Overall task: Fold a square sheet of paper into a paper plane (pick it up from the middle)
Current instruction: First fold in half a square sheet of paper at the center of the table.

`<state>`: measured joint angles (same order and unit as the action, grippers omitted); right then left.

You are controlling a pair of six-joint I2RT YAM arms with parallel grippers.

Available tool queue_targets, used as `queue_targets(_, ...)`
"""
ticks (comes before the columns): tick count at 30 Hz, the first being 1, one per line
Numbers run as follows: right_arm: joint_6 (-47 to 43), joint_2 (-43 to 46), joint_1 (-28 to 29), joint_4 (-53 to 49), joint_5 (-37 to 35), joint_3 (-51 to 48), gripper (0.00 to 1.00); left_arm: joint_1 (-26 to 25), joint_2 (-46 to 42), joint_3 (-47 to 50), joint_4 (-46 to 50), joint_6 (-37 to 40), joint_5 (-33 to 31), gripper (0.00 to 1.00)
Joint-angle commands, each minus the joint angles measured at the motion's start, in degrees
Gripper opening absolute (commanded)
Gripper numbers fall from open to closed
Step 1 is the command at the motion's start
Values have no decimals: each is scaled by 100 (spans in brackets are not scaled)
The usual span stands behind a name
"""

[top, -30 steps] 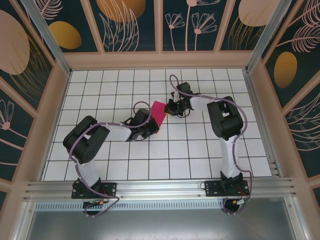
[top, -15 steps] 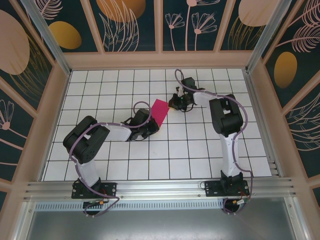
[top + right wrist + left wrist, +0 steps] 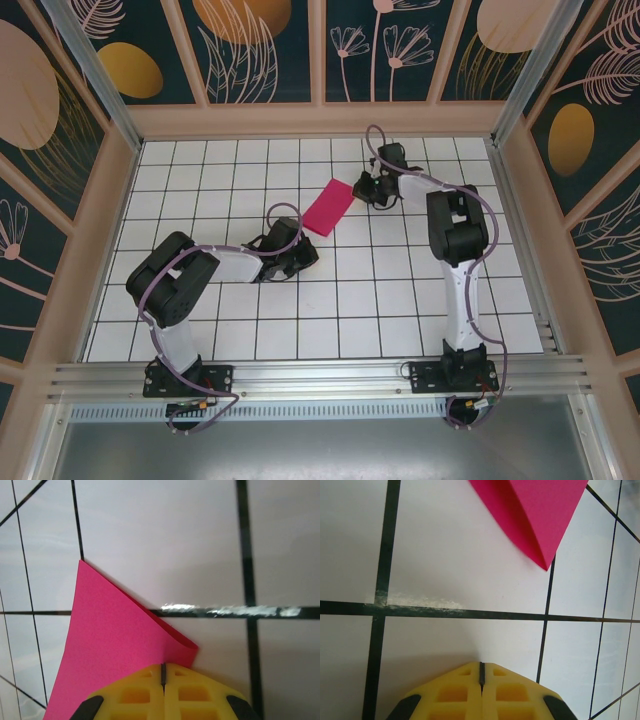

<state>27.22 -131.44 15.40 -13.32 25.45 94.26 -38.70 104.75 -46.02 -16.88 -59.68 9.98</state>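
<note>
The square sheet of paper (image 3: 327, 207) is magenta-pink and folded over into an oblong, lying slanted on the white tiled floor behind the left arm. My right gripper (image 3: 361, 190) is shut on the sheet's right end. In the right wrist view the sheet (image 3: 115, 645) runs under the closed yellow fingertips of that gripper (image 3: 162, 666), with a rounded fold (image 3: 187, 647) beside them. My left gripper (image 3: 311, 254) rests low on the floor, shut and empty. In its wrist view the left gripper (image 3: 481, 664) sits about one tile short of the sheet's pointed corner (image 3: 540, 525).
The floor (image 3: 400, 300) is a white grid of black lines, closed in by tan-framed, dark patterned walls (image 3: 320, 120) at the back and both sides. A metal rail (image 3: 320, 375) crosses the near edge by the arm bases.
My right gripper has moved back and to the right, pulling the pink sheet away from the left gripper, which it overlapped before. The left arm has stayed still.
</note>
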Motion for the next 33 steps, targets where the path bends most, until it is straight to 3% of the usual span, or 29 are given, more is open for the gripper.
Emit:
queue_targets(1,-156,-291,-16,-273,-344,68,0,-68,77,210,914,99,5,0)
queue_targets(13,-276,782,428,286,262,-1600,0,-62,-1176,-112,146,790,151,0)
queue_targets(22,-392,1332,1012,483,492,-2381,0,-68,-503,-542,324,1339,207,0)
queue_targets(33,-734,1473,1116,335,822,-2554,0,-66,81,-602,92,2729,504,0)
